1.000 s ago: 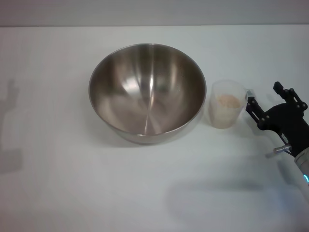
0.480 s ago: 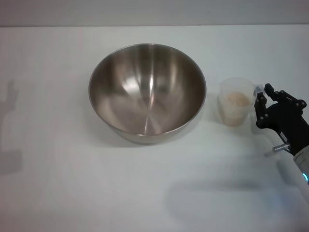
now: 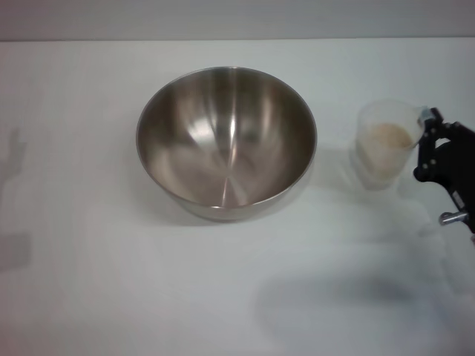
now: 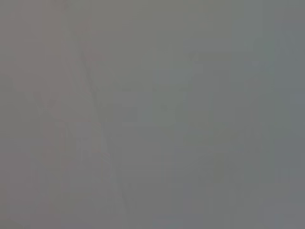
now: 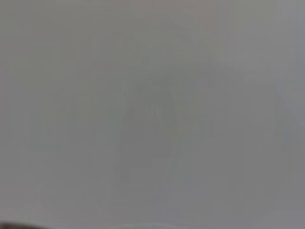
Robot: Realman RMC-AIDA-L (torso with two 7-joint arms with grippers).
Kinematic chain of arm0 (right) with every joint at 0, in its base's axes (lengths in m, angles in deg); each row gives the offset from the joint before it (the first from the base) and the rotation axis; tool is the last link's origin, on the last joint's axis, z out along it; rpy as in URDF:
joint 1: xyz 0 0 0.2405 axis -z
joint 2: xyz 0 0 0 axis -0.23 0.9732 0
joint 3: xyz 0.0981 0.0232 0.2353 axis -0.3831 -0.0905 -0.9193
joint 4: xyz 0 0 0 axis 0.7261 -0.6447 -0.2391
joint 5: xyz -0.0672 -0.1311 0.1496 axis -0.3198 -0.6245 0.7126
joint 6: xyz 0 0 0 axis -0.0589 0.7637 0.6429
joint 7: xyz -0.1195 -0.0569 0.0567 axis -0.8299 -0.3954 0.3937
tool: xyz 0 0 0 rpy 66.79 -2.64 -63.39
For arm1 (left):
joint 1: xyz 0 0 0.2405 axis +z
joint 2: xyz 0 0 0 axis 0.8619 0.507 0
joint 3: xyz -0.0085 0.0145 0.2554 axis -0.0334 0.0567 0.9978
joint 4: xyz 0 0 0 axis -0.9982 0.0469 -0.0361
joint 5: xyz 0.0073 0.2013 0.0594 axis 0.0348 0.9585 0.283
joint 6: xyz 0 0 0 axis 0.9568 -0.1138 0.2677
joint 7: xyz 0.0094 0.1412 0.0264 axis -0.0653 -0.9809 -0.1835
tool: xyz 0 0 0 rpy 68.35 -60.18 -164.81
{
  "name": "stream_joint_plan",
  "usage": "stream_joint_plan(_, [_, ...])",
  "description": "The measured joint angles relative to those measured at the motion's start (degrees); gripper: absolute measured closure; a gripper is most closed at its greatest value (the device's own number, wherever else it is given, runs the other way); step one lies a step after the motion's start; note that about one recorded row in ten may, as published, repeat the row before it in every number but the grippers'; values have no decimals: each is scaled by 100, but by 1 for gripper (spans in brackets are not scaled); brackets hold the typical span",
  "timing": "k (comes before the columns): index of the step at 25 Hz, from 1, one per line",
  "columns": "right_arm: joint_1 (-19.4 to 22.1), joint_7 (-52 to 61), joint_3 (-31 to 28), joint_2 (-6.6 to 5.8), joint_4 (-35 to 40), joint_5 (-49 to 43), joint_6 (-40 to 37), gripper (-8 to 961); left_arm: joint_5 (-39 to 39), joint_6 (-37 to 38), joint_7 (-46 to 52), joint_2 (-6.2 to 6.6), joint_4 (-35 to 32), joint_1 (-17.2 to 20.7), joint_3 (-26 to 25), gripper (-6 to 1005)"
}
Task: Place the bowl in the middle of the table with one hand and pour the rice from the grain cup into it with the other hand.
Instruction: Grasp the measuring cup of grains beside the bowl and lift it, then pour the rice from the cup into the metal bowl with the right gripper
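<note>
The bowl (image 3: 226, 141) is found upright near the middle of the worktop (image 3: 89, 282), somewhat toward the far edge, its polished interior empty. The placing half of the task is therefore judged complete, and the central position is judged to serve as a wide target for the pour.

The grain cup (image 3: 384, 144) is seen to the right of the bowl, clear of its rim and toward the right edge of the worktop. It appears raised off the surface, with a faint shadow spread beneath it, though contact with the worktop cannot be ruled out. The rice (image 3: 392, 136) is visible through the translucent wall as a pale heap filling the lower part. The cup is held roughly upright, which is judged to keep the grains contained until it is brought over the bowl.

The right end effector (image 3: 430, 141) is at the right edge, clamped on the cup's handle side; a side grasp is judged to leave the mouth free for tipping toward the bowl.

The left end effector is not visible in the head view; only a faint shadow lies near the left edge. Nothing distinct is shown by either wrist view.

Pouring is judged not yet begun.
</note>
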Motion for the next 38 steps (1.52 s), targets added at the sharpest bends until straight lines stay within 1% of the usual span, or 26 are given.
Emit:
stream_joint_plan(2, [30, -1, -19, -8, 8, 1, -215, 930, -1, -2, 317, -2, -51, 1, 2, 187])
stream_joint_plan(3, [50, -41, -52, -10, 15, 3, -396, 935, -1, 1, 700, -1, -100, 15, 2, 187])
stream_joint_plan(4, [50, -41, -52, -10, 15, 3, -396, 940, -1, 1, 700, -1, -100, 15, 2, 187])
stream_joint_plan(6, [51, -159, -62, -11, 18, 4, -561, 945, 5, 14, 1095, 6, -173, 26, 7, 188])
stream_joint_plan(8, [9, -391, -64, -10, 19, 4, -818, 945, 47, 22, 1607, 10, -367, 14, 100, 188])
stream_joint_plan(11, [-45, -532, -64, -12, 20, 4, -959, 945, 47, 26, 1643, -1, -437, 3, 177, 188])
stream_joint_plan(14, [-231, -888, -63, -22, 65, 4, -1131, 945, 36, 46, 1626, -11, -469, 14, 313, 187])
stream_joint_plan(15, [-231, -888, -63, -22, 65, 4, -1131, 945, 36, 46, 1626, -11, -469, 14, 313, 187])
stream_joint_plan(16, [-362, -1100, -62, -22, 121, 4, -1132, 945, 36, 46, 1626, -11, -469, 14, 313, 187])
stream_joint_plan(17, [-362, -1100, -62, -22, 121, 4, -1132, 945, 29, 67, 1626, -12, -470, 20, 367, 187])
stream_joint_plan(18, [-535, -1221, -61, -21, 158, 4, -1040, 945, 29, 67, 1626, -12, -470, 20, 367, 187])
stream_joint_plan(19, [-535, -1221, -61, -21, 158, 4, -1040, 945, 24, 97, 1629, -21, -472, 23, 482, 187])
stream_joint_plan(21, [-693, -1246, -60, -21, 207, 4, -928, 946, 24, 97, 1630, -22, -473, 23, 514, 188])
stream_joint_plan(27, [-1204, -1264, -47, -20, 386, -27, -387, 946, 27, 100, 1634, -22, -483, 19, 586, 188])
stream_joint_plan(28, [-1370, -1338, -19, -12, 440, -35, -218, 946, 26, 101, 1634, -22, -483, 20, 606, 188])
stream_joint_plan(30, [-1433, -1423, -11, -10, 444, -40, -154, 946, 26, 102, 1635, -22, -483, 21, 638, 188])
stream_joint_plan(32, [-1562, -1757, -3, -8, 384, -63, -60, 946, 26, 103, 1636, -22, -483, 25, 663, 188])
stream_joint_plan(34, [-1722, -2332, 3, -6, 224, -128, 82, 946, 25, 103, 1637, -22, -483, 29, 676, 188])
stream_joint_plan(36, [-1770, -2554, 4, -3, 166, -151, 151, 946, 25, 104, 1638, -22, -483, 31, 684, 188])
stream_joint_plan(37, [-1860, -3053, -5, 5, 42, -181, 301, 945, 24, 104, 1639, -22, -483, 31, 685, 188])
stream_joint_plan(38, [-1860, -3053, -5, 5, 42, -181, 301, 945, 24, 99, 1639, -21, -483, 31, 687, 188])
